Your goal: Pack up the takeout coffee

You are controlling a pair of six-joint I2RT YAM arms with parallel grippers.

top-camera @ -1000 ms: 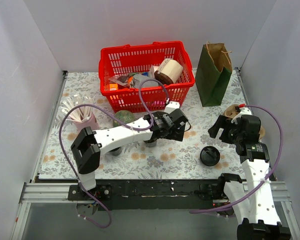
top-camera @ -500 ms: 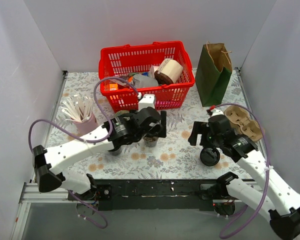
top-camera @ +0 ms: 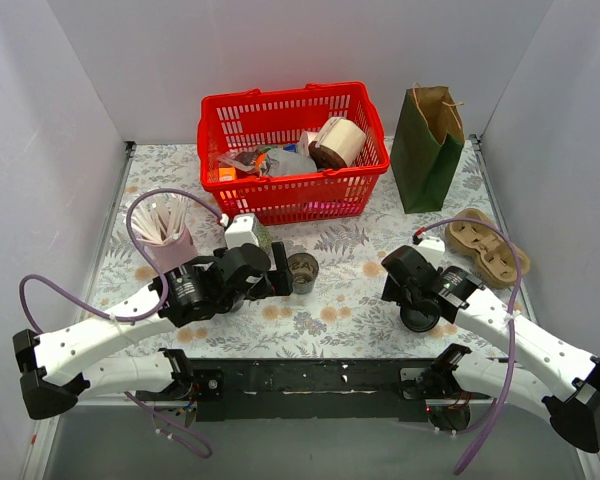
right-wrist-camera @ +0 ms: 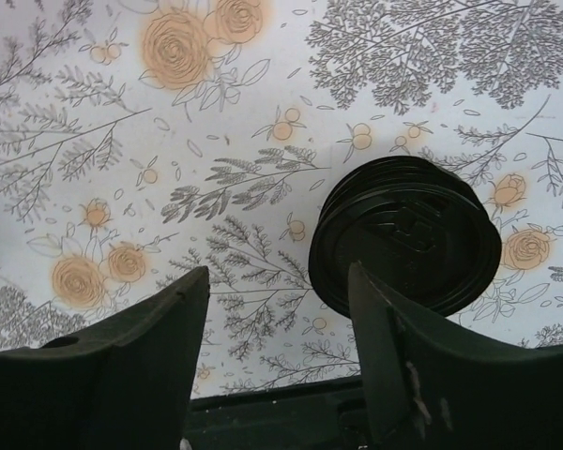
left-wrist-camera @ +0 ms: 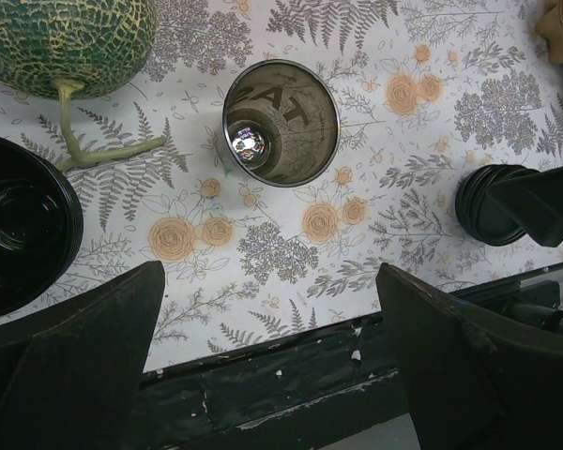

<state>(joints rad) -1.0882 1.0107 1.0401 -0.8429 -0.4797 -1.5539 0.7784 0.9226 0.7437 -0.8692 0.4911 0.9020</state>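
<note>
Overhead & wrist views of a two-arm robot at a table [top-camera: 360,245] w/ a floral cloth. A short stack of black plastic cup lids lies on the cloth near the front edge, on the robot's right side. The right gripper [right-wrist-camera: 277,281] hangs just above it, fingers partly open, closing & holding nothing. In its wrist view the stack sits off-centre, in line w/ one finger rather than in the gap btwn the two. The left gripper [left-wrist-camera: 270,281] hovers over mid-table, fingers spread & also empty, above an open metal tin [left-wrist-camera: 281,122] near a netted melon [left-wrist-camera: 66,42]. At the back are a red basket [top-camera: 300,195] of assorted goods & a green paper bag [top-camera: 427,150], open at the top. A tan cardboard cup tray [top-camera: 490,248] lies near the right arm, apart from the lids. Step in hand, by my reading: the approach to pick up a black lid from the stack, no grasp yet. Next move prob. calls for shifting the right gripper sideways so the top lid is btwn the fingers, lowering below the lid rim, then closing gently, since a plastic lid may crush or tip. Where the lid goes can't be told.
</note>
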